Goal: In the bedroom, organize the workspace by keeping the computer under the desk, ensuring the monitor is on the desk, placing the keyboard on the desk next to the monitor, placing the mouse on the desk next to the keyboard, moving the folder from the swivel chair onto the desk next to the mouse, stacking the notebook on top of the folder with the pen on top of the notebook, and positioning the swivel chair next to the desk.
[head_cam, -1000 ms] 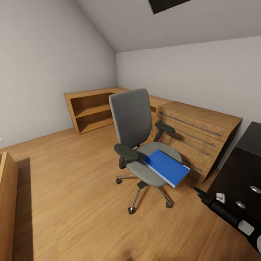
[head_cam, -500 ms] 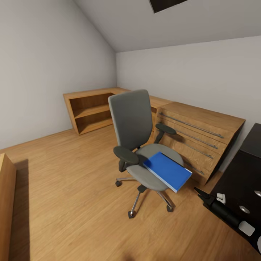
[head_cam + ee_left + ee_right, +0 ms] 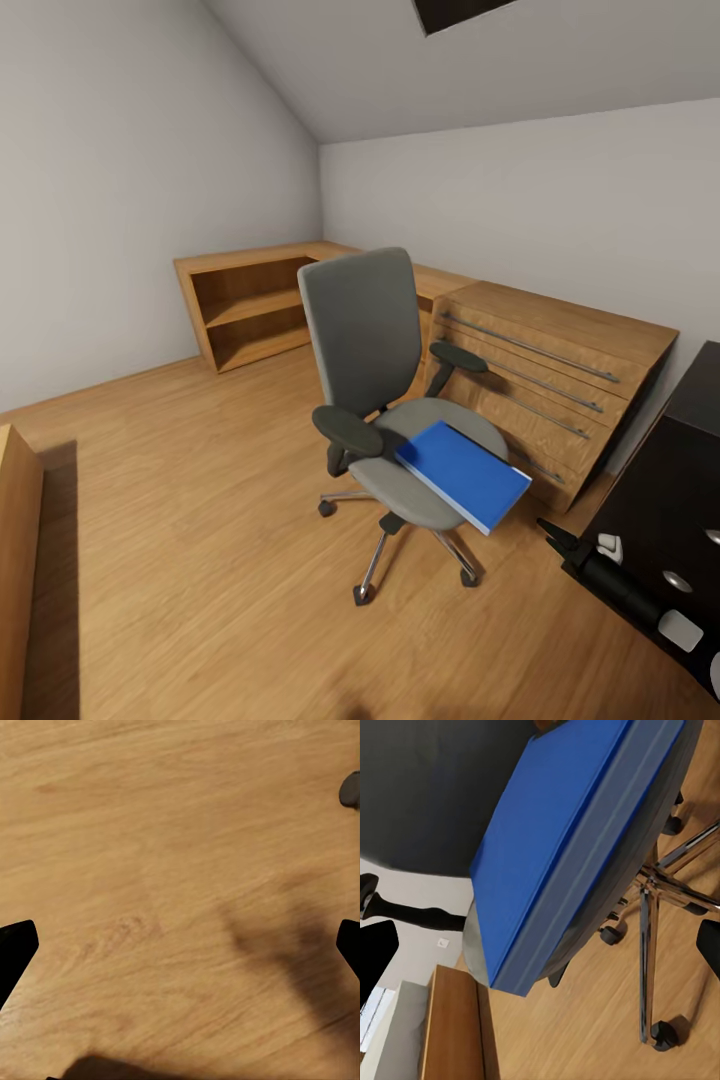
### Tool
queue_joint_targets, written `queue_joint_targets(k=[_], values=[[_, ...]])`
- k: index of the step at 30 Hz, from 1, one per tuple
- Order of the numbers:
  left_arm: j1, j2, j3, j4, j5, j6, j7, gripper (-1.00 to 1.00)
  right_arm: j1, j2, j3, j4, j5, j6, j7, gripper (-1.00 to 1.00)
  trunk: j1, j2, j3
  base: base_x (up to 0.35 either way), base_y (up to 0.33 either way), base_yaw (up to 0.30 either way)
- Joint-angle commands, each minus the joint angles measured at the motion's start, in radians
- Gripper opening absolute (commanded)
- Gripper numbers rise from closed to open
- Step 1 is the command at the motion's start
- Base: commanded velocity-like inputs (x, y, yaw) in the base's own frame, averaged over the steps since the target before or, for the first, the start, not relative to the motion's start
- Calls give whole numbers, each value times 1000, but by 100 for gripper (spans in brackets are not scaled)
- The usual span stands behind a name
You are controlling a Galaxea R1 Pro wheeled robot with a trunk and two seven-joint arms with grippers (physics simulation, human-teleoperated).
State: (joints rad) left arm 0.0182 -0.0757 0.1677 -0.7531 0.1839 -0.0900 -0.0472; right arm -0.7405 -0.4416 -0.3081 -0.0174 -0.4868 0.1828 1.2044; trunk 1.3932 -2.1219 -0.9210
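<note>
Right gripper point(image 3: 556, 530) hangs low beside the chair point(image 3: 385, 390), its dark tip pointing toward the seat; in the right wrist view the two fingertips sit far apart at the frame's edges with nothing between them, so it is spread and empty. Left gripper point(image 3: 180, 945) is likewise spread wide over bare wooden floor point(image 3: 150, 832), holding nothing.

Landmark is the chair, standing in the open on the floor. The folder point(image 3: 462, 474) lies flat on its seat, one corner jutting past the seat's front edge toward the right gripper. From the right wrist, the folder point(image 3: 562, 847) shows close up, with the chrome base and castors beyond. Behind the chair runs low wooden shelving point(image 3: 255, 300) and a slatted wooden unit point(image 3: 545, 385). Off to the chair's right, past the right arm, is a black drawer unit point(image 3: 665, 500), likely part of the table.

Judging by this, the folder step has not begun: it is not yet grasped, and the chair is not yet set against the table. The other items cannot be judged from these views.
</note>
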Motion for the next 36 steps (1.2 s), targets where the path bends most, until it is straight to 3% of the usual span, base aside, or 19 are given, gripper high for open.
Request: queue_joint_targets(k=[1, 8, 18, 36], values=[[0, -1, 2, -1, 9, 0, -5, 100, 0, 0, -8, 0, 4, 10, 3, 100, 0, 0, -1, 18, 0, 0], [0, -1, 1, -2, 9, 1, -4, 100, 0, 0, -9, 1, 4, 10, 3, 100, 0, 0, -1, 7, 0, 0], [0, -1, 1, -2, 8, 1, -4, 100, 0, -7, -9, 1, 4, 10, 3, 100, 38, -70, -32, 0, 0, 0], [0, 0, 2, -2, 9, 1, -5, 100, 0, -7, -9, 0, 3, 7, 3, 100, 38, -70, -32, 40, 8, 0]])
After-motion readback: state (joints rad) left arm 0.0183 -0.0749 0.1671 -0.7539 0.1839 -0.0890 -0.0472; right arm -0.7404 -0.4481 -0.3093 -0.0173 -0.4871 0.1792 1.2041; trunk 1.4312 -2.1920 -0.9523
